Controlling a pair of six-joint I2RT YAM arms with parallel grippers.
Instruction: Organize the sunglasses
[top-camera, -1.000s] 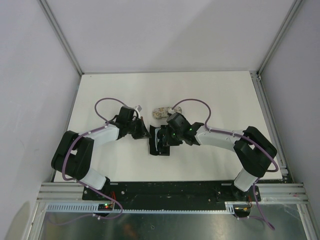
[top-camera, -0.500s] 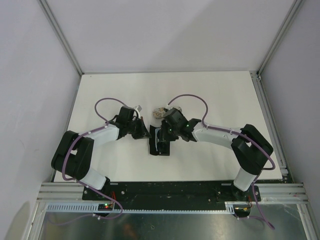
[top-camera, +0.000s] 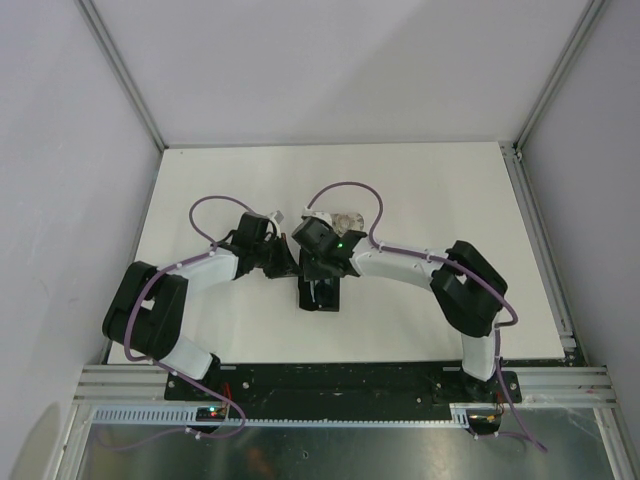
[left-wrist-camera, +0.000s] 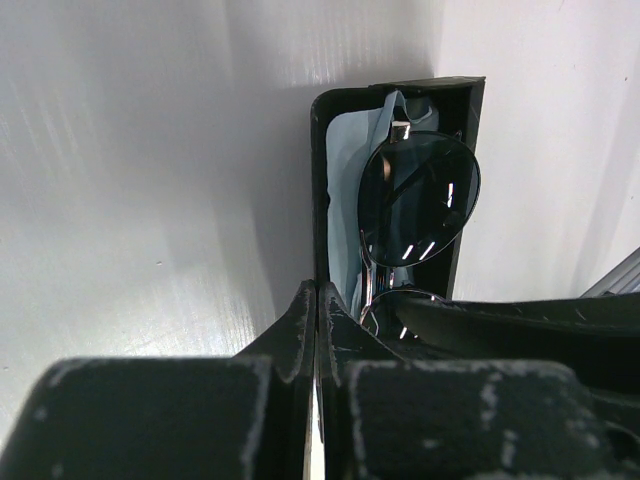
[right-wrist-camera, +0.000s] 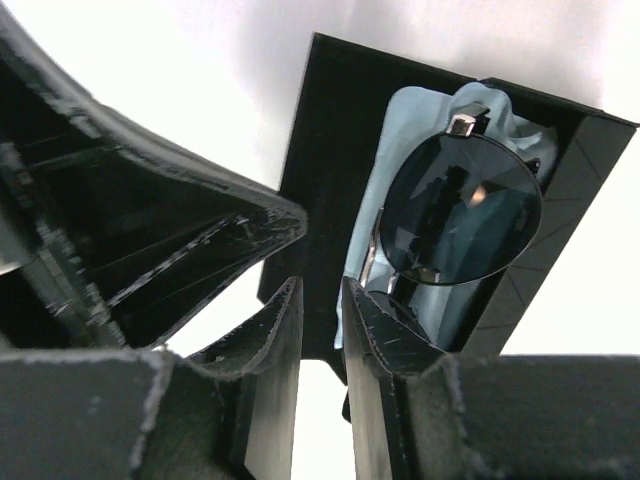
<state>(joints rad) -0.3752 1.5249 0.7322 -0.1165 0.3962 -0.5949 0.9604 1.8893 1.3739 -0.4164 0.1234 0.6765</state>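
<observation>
The wire-framed sunglasses (left-wrist-camera: 418, 198) with dark rounded lenses lie folded on a pale blue cloth inside an open black oblong case (top-camera: 318, 297). The right wrist view shows the same sunglasses (right-wrist-camera: 460, 205) in that case (right-wrist-camera: 330, 150). My left gripper (left-wrist-camera: 317, 288) is shut, its tips against the case's left wall, with nothing visibly between them. My right gripper (right-wrist-camera: 322, 285) hangs just over the case, jaws a narrow gap apart and holding nothing. From above, the left gripper (top-camera: 287, 262) and right gripper (top-camera: 320, 276) meet at the case.
A beige patterned oval case (top-camera: 345, 221) lies just behind the right wrist, partly hidden by it. The left gripper's dark fingers (right-wrist-camera: 200, 240) fill the left side of the right wrist view. Grey walls enclose the white table (top-camera: 440, 190).
The right arm has swung left, bringing its gripper over the black case beside the left gripper, and its jaws have parted from shut. The left arm has stayed put.
</observation>
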